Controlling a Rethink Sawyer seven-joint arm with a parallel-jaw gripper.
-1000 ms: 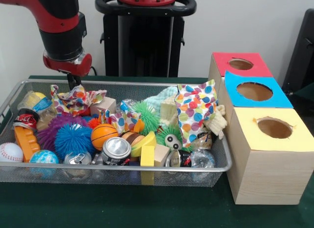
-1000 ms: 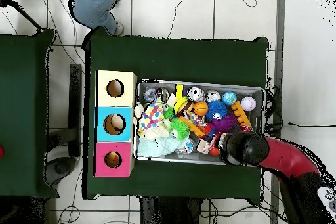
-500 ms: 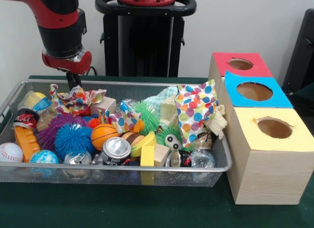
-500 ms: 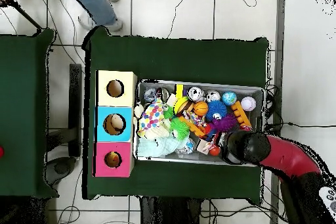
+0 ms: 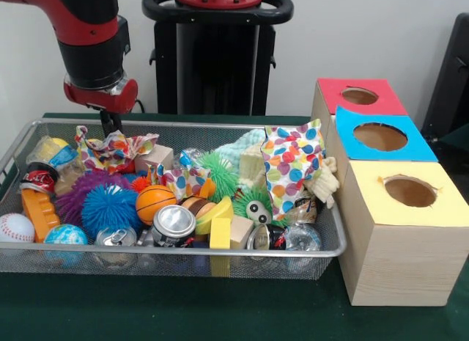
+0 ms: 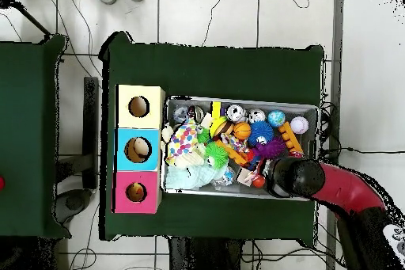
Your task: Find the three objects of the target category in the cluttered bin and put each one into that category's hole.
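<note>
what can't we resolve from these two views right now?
- Tool: front view shows only a dark stub under the wrist; open or shut unclear. Overhead, the arm covers it.
- Items low in the wire bin: buried under clutter.
- Insides of the red box and yellow box: too dark.

No text or label can be read.

1. The wire bin point(image 5: 15, 147) is packed; toys and cans touch throughout.
2. The tall dotted bag point(image 5: 292, 169) blocks its box-side end.
3. The three box holes point(image 5: 380, 136) lie open above.
4. The green surface point(image 5: 183, 312) before the bin is bare.
</note>
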